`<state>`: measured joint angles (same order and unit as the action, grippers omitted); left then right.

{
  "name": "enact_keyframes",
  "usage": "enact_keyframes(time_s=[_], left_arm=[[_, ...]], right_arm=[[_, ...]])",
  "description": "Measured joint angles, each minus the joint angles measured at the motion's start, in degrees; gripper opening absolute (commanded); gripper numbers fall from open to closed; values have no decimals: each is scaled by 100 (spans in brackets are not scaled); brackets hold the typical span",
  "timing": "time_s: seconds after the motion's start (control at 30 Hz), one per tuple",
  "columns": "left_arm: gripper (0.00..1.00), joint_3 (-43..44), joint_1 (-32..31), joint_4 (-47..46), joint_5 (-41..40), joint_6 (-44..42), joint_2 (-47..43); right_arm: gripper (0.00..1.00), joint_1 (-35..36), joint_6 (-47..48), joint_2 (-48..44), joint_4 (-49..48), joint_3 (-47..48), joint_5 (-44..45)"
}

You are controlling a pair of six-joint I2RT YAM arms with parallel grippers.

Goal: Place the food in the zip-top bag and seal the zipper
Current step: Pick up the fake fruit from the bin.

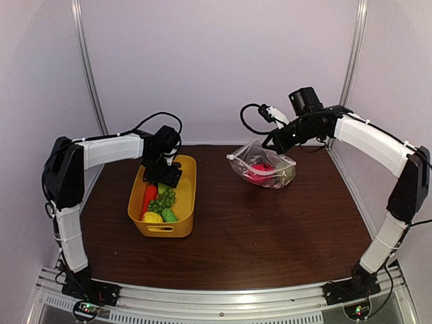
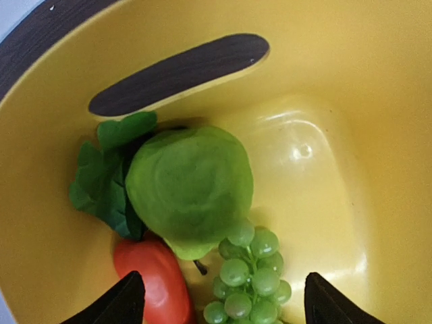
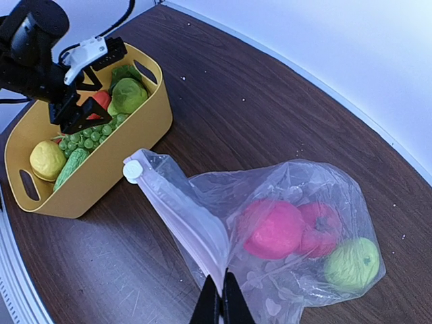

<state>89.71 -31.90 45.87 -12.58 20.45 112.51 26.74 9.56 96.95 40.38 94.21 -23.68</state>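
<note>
The clear zip-top bag (image 1: 264,165) lies at the back right of the table. Inside it are two red fruits (image 3: 273,228) and a green apple (image 3: 351,262). My right gripper (image 3: 221,305) is shut on the bag's zipper strip (image 3: 182,216), holding the mouth edge up; a white slider (image 3: 133,170) sits at the strip's far end. My left gripper (image 2: 226,304) is open inside the yellow basket (image 1: 185,202), its fingers either side of green grapes (image 2: 246,280). A green pear (image 2: 189,185) and an orange-red carrot (image 2: 155,287) lie beside them. A yellow lemon (image 3: 46,159) and a cucumber (image 3: 71,169) lie at the basket's near end.
The basket stands at the table's left, with a handle slot (image 2: 179,71) in its far wall. Dark wooden table (image 1: 270,229) lies between the basket and the bag. White walls close the back and sides.
</note>
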Motion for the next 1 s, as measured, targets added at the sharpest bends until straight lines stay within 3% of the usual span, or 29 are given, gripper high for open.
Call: enact_keyframes(time_s=[0.53,1.0], left_arm=[[78,522,278,-581,-105,-55,942],[60,815,284,-603,101,-85,1178]], right_arm=[[0,7,-33,-13,-42,-136,-11],[0,50,-28,-98,-72,-229,15]])
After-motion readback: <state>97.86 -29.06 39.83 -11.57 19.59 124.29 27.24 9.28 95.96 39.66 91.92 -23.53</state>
